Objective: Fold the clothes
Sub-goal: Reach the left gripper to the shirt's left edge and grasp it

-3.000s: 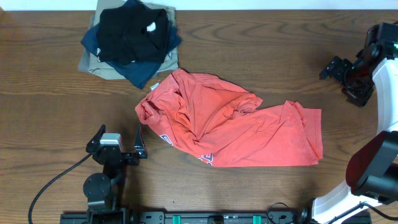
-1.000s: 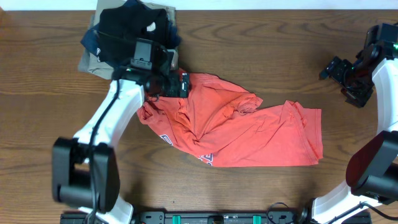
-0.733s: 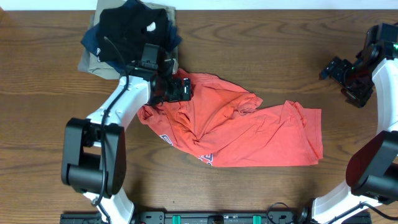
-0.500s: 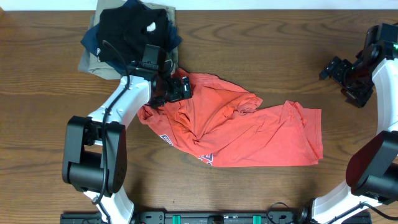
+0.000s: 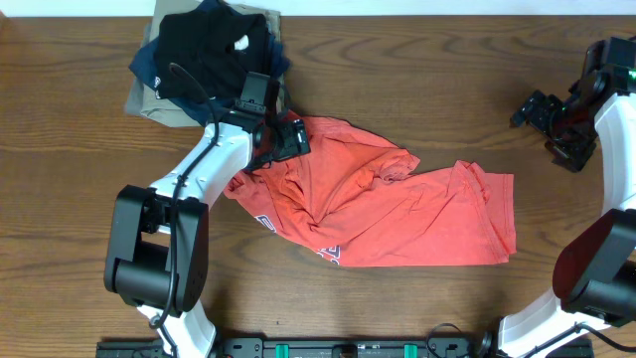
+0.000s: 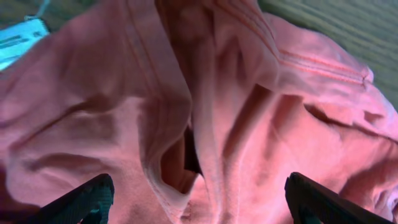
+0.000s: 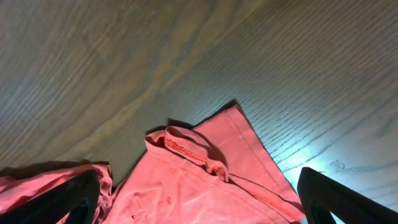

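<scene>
The crumpled red-orange cotton T-shirt (image 5: 378, 209) is plain except for white, dark-edged block lettering (image 5: 329, 255) at its 7 o'clock edge. The garment pile (image 5: 204, 60) at 11 o'clock shows black, navy and khaki; the wooden table (image 5: 417, 80) is dark brown and grained.

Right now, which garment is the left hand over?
The red-orange T-shirt, crumpled alone mid-table, with the left hand open above its upper-left end. The black, navy and khaki garments lie stacked behind it.
</scene>
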